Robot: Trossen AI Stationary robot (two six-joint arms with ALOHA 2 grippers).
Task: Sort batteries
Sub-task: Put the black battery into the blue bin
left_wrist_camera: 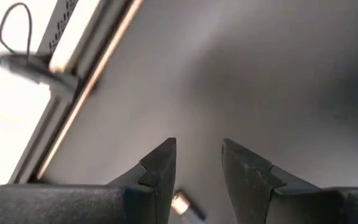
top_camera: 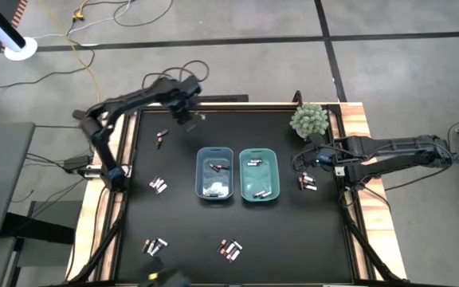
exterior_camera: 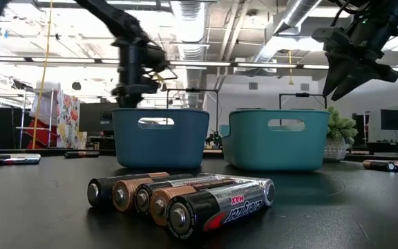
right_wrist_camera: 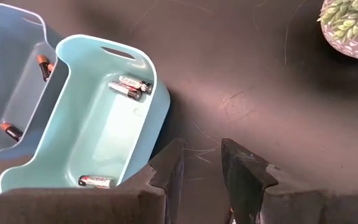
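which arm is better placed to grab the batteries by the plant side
Right. The right gripper hovers just beside the batteries near the teal bin, fingers open. The left gripper is far across the table.

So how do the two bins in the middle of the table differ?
The blue bin sits on the left arm's side; the teal bin sits on the right arm's side. The blue one is darker and greyer, the teal one brighter and greener. Both are rectangular, upright, with handle cutouts, and hold a few batteries.
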